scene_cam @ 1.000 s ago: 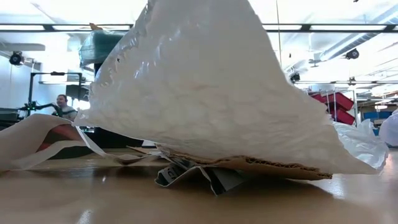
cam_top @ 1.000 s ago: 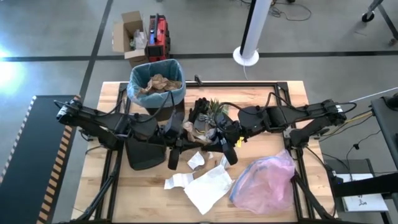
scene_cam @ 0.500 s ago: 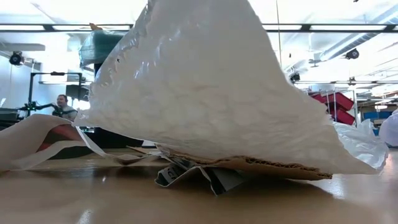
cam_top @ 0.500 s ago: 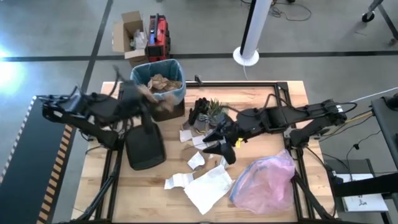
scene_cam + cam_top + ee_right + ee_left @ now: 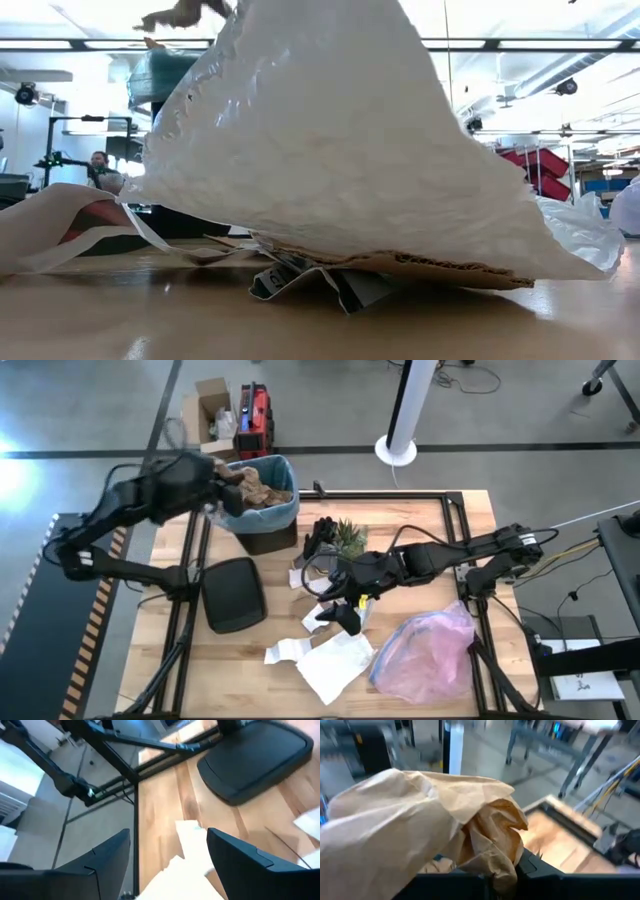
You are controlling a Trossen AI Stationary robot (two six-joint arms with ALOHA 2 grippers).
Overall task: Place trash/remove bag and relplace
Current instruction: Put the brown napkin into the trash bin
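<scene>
The bin (image 5: 262, 520), lined with the light blue-teal bag (image 5: 285, 510), stands at the table's far left with brown paper trash (image 5: 268, 487) inside. My left gripper (image 5: 222, 488) is over the bin's left rim, shut on a crumpled brown paper piece (image 5: 420, 830), which also shows high up in the low view (image 5: 185, 12). My right gripper (image 5: 343, 615) hovers open at mid-table, fingers wide apart (image 5: 170, 865) above a white paper scrap (image 5: 192, 842). More white sheets (image 5: 335, 660) lie flat nearer the front edge. My left gripper pinches the crumpled brown paper by its lower folds (image 5: 495, 865) between its two fingers. The wad itself hides the fingertips. The paper is lifted clear and bulges out ahead of the fingers, above the bin's rim.
A black bin lid (image 5: 232, 595) lies flat on the table's left. A small potted plant (image 5: 345, 535) stands at the centre back. A pinkish translucent bag (image 5: 425, 655) lies at the near right. A large white sheet (image 5: 340, 140) fills the low view.
My left gripper has swung from mid-table toward the far left edge, carrying the brown paper to above the bin. My right gripper has opened, sunk and moved toward the near edge, over the white scraps.
</scene>
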